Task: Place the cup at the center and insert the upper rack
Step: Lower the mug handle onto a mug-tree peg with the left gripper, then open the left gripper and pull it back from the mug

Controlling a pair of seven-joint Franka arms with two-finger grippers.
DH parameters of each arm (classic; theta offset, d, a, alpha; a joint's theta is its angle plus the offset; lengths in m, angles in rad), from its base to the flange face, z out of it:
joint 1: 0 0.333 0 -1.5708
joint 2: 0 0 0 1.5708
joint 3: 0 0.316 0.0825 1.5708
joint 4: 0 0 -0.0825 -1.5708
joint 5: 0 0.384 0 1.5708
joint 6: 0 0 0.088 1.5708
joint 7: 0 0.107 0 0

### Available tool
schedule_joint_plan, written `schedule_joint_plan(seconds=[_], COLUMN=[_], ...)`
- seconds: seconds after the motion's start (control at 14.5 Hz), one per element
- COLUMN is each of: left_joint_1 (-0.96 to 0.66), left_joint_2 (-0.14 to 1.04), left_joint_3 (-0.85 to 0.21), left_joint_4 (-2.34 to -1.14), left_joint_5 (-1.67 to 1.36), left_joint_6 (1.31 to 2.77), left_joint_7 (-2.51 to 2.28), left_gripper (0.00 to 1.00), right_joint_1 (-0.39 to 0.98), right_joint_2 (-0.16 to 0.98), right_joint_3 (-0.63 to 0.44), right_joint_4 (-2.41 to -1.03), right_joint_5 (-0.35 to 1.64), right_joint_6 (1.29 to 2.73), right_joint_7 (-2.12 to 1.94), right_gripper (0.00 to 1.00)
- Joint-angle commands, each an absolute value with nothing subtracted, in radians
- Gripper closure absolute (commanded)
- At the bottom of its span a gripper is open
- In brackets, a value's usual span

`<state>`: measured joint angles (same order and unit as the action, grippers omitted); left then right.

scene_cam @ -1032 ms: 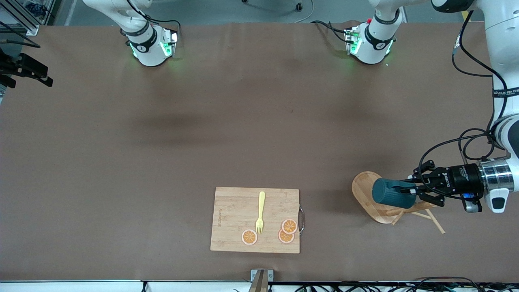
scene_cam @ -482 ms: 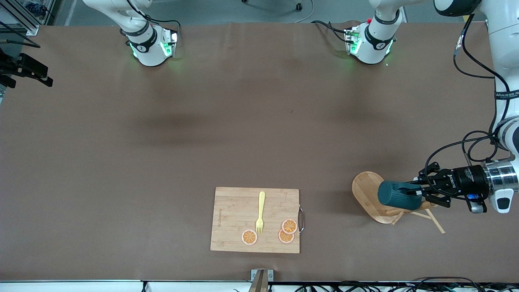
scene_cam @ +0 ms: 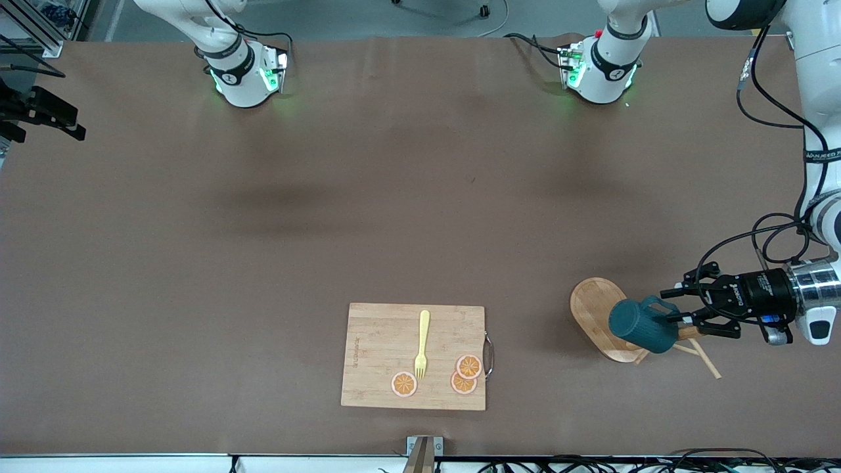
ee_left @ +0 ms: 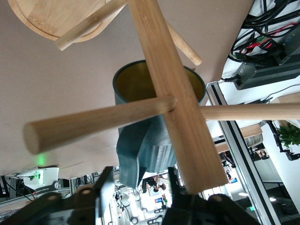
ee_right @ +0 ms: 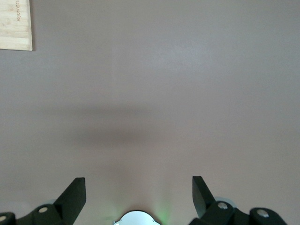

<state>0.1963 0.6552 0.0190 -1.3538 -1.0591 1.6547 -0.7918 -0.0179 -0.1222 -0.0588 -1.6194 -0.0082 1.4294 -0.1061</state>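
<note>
The dark teal cup (scene_cam: 638, 326) lies tilted against the upper rack (scene_cam: 591, 307), a wooden mug tree that stands upright near the left arm's end of the table. The cup's handle points up toward my left gripper (scene_cam: 680, 309). That gripper is open, level with the cup, its fingers on either side of the handle with gaps. In the left wrist view the rack's post (ee_left: 164, 70) and a peg cross the cup's yellow mouth (ee_left: 136, 84), and the handle sits loose between the gripper (ee_left: 138, 180) fingers. My right gripper (ee_right: 138, 197) is open and empty over bare table.
A bamboo cutting board (scene_cam: 381, 348) with a yellow fork (scene_cam: 422, 345) and three orange slices (scene_cam: 468, 366) lies near the front edge; its corner shows in the right wrist view (ee_right: 14, 23). The rack's thin pegs (scene_cam: 704, 360) stick out under the left gripper.
My left gripper has let go of the cup and drawn back toward the left arm's end. The cup has tipped down and now rests on the rack.
</note>
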Motion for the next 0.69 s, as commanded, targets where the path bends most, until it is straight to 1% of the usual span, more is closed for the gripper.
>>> schedule_joint_plan(seconds=[0.0,0.14,0.34,0.55,0.62], left_joint_1=[0.203,0.187,0.141,0.135,0.137], left_joint_2=[0.646,0.609,0.522,0.421,0.382], left_joint_3=[0.011,0.011,0.008,-0.058,-0.099], left_joint_4=[-1.339,-1.338,-1.336,-1.336,-1.338], left_joint_5=[-1.075,-1.062,-0.890,-0.694,-0.610], left_joint_6=[1.638,1.638,1.638,1.638,1.637], left_joint_7=[-0.790,-0.793,-0.805,-0.804,-0.799], left_gripper=[0.00,0.00,0.00,0.00,0.00], right_joint_1=[-0.020,-0.020,-0.020,-0.020,-0.020], right_joint_2=[-0.146,-0.146,-0.146,-0.146,-0.146], right_joint_3=[-0.060,-0.060,-0.060,-0.060,-0.060], right_joint_4=[-1.643,-1.643,-1.643,-1.643,-1.643], right_joint_5=[0.003,0.003,0.003,0.003,0.005], right_joint_6=[1.440,1.439,1.439,1.440,1.440], right_joint_7=[-0.117,-0.117,-0.117,-0.117,-0.117], right_gripper=[0.00,0.00,0.00,0.00,0.00])
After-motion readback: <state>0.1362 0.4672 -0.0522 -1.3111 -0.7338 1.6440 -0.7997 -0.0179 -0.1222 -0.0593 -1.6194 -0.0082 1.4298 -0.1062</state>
